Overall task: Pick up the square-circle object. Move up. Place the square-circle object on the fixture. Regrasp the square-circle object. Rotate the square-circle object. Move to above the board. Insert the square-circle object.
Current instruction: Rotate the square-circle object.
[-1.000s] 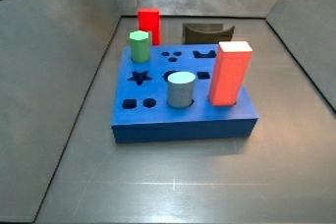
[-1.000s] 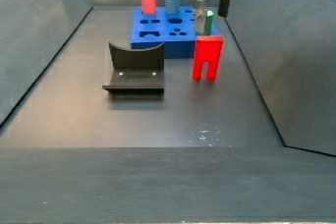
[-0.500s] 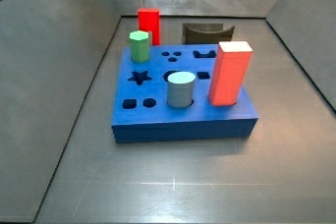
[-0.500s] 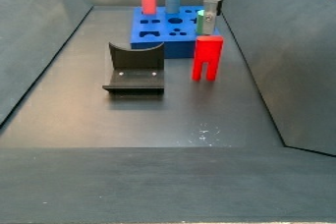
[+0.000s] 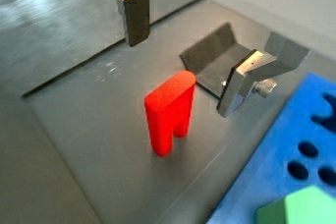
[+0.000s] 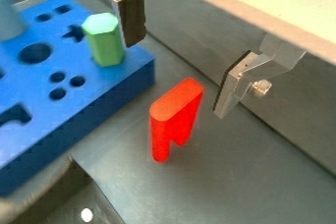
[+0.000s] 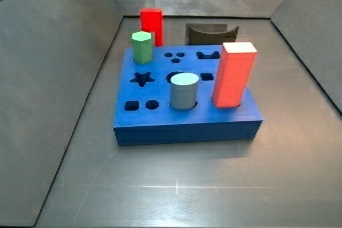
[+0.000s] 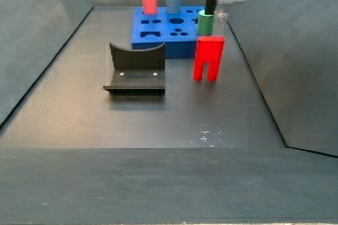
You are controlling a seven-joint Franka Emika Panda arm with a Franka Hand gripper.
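In both wrist views we find the gripper (image 5: 184, 56) open and empty above the red peg (image 5: 168, 113), fingers (image 6: 129, 17) either side and clear of it. The peg stands upright on the floor just beside the board (image 6: 59, 110). In a side view the fixture (image 8: 134, 69) sits near the peg. We judge the peg light, rigid and smooth; grip its flat sides near the top.

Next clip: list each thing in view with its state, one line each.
hand: open, empty, above the square-circle object.
square-circle object: upright on the floor, ungrasped.
fixture: nothing on it.
board: several holes unfilled.
green peg: seated in the board.
tall red-orange block: upright in the board.
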